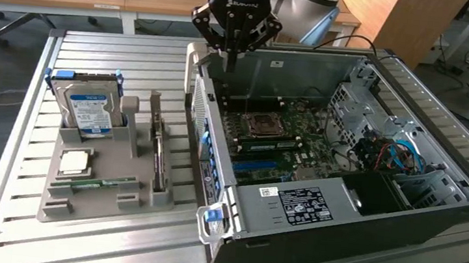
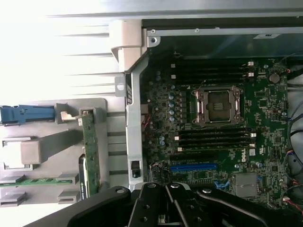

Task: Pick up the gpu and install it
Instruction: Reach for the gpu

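- Gripper [image 1: 229,61] [image 2: 165,190]: fingers closed together, with nothing between them.
- Gripper position: points down, raised over the far corner of the open case [image 1: 338,231], near the case wall on the exterior view's left.
- Below the gripper: the motherboard [image 1: 294,147] [image 2: 265,156] lies flat in the case. Its CPU socket [image 1: 264,125] [image 2: 218,106] is exposed, and a blue slot [image 1: 257,168] [image 2: 194,167] lies near the gripper tips in the wrist view.
- Gpu [image 1: 159,146] [image 2: 89,146]: stands on edge in a slot of the grey tray [image 1: 56,208] [image 2: 52,146], outside the case and just beside its wall, on the exterior view's left. It is well apart from the gripper and not touched.
- Other tray contents: a hard drive [image 1: 88,113] stands upright at the far end. A memory stick [image 1: 93,184] [image 2: 38,180] stands on its long edge nearer the camera.
- Support: the tray and case rest on a slatted metal table [image 1: 128,61].
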Tool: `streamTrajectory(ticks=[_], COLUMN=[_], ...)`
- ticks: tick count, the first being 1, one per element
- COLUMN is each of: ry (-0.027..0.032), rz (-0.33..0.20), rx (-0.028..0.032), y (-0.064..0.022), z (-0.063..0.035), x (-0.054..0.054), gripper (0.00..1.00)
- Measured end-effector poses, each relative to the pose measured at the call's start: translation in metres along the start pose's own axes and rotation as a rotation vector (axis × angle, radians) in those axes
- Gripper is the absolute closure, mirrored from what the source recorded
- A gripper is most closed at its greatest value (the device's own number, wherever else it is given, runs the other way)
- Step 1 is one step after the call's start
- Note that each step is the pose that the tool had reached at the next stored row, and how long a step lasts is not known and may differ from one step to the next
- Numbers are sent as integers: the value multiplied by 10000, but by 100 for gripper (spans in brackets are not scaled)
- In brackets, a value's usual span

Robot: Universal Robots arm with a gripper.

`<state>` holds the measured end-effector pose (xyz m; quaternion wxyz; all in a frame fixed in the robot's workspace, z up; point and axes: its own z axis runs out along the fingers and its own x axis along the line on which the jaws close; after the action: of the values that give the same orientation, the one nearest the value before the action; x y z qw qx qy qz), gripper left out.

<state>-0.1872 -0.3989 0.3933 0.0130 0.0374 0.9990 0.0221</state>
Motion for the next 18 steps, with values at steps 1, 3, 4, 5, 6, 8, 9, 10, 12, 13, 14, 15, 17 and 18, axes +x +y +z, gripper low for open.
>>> streamTrajectory(ticks=[1,3,4,5,6,8,9,10,12,13,14,15,17,18], ry=[0,0,0,0,-1,-1,-1,-1,-1,-2,-2,-2,-3,-4], rz=[-1,0,0,1,1,1,1,0,0,0,-1,0,0,1], rx=[0,0,0,0,0,0,0,0,0,0,0,0,0,0], y=[-1,-3,-4,-5,-6,-8,-9,-10,-12,-13,-14,-16,-18,-19], z=[0,-1,-2,-2,-2,-3,-3,-4,-5,-5,-5,-6,-7,-7], x=[16,44,57,70,83,107,121,135,164,180,196,211,244,262], gripper=[89,89,89,89,89,89,89,89,89,89,89,89,89,89])
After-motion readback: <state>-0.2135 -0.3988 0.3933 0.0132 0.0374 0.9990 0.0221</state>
